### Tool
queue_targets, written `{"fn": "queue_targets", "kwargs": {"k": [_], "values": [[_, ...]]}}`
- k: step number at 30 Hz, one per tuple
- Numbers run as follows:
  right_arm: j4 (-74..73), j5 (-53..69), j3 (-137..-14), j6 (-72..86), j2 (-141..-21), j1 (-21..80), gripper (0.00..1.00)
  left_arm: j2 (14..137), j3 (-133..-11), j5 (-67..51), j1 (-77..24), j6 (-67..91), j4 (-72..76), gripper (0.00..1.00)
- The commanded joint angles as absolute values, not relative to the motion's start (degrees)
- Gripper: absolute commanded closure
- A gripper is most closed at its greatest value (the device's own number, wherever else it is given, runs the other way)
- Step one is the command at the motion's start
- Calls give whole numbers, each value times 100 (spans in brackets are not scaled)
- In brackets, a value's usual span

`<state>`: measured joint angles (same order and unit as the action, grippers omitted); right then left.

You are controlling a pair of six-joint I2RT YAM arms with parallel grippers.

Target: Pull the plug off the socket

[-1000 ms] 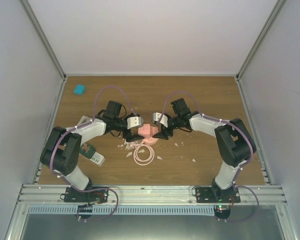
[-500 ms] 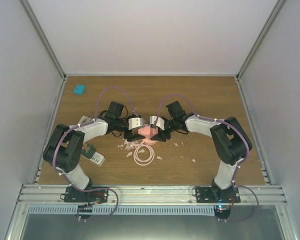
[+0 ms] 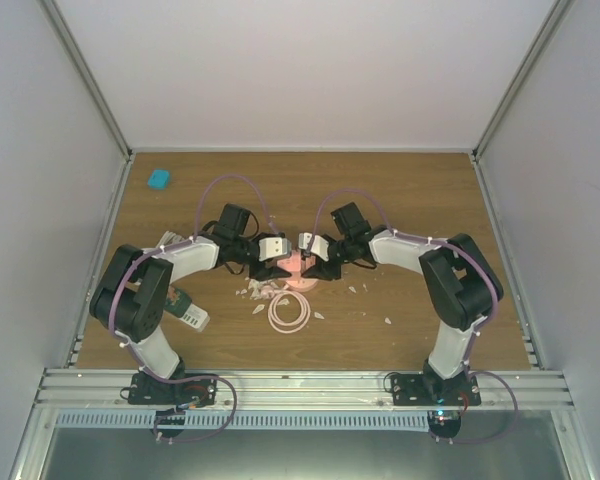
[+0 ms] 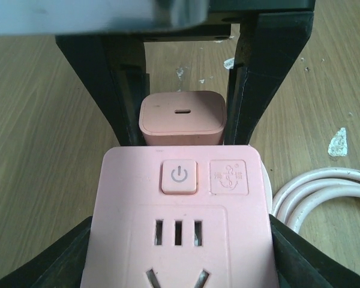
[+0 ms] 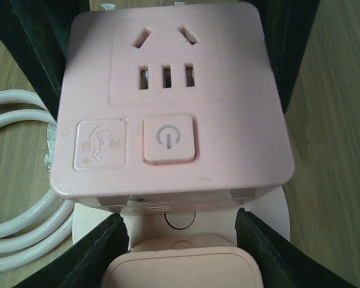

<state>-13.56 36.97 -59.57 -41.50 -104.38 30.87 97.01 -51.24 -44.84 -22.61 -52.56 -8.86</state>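
Pink plug [image 4: 181,119] in pink socket [image 4: 179,234]

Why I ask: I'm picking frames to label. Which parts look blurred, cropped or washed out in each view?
Left wrist: socket and plug sharp, the pale strip along the top edge blurred. Right wrist: socket face crisp, plug cropped by the bottom edge. Top external: even light, no glare, socket tiny, only a faint pink patch.
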Motion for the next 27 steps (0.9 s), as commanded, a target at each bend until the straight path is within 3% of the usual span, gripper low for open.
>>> {"fn": "queue_targets", "kwargs": {"k": [1,16,27], "values": [[-1226,3854,-5964,-3977,-10613,3374,51,9616,-5077,-4612,-2077,-5584,-1429,62],[-1237,3454,-6205,-3683,-11126,3726,62,9351,-4940,-5766,-1737,-5184,-1658,69],[-1429,3190,-6443,-3609,-11330,3735,65,8695,-4287,-4997,-1993,-5382,-829,74]]}}
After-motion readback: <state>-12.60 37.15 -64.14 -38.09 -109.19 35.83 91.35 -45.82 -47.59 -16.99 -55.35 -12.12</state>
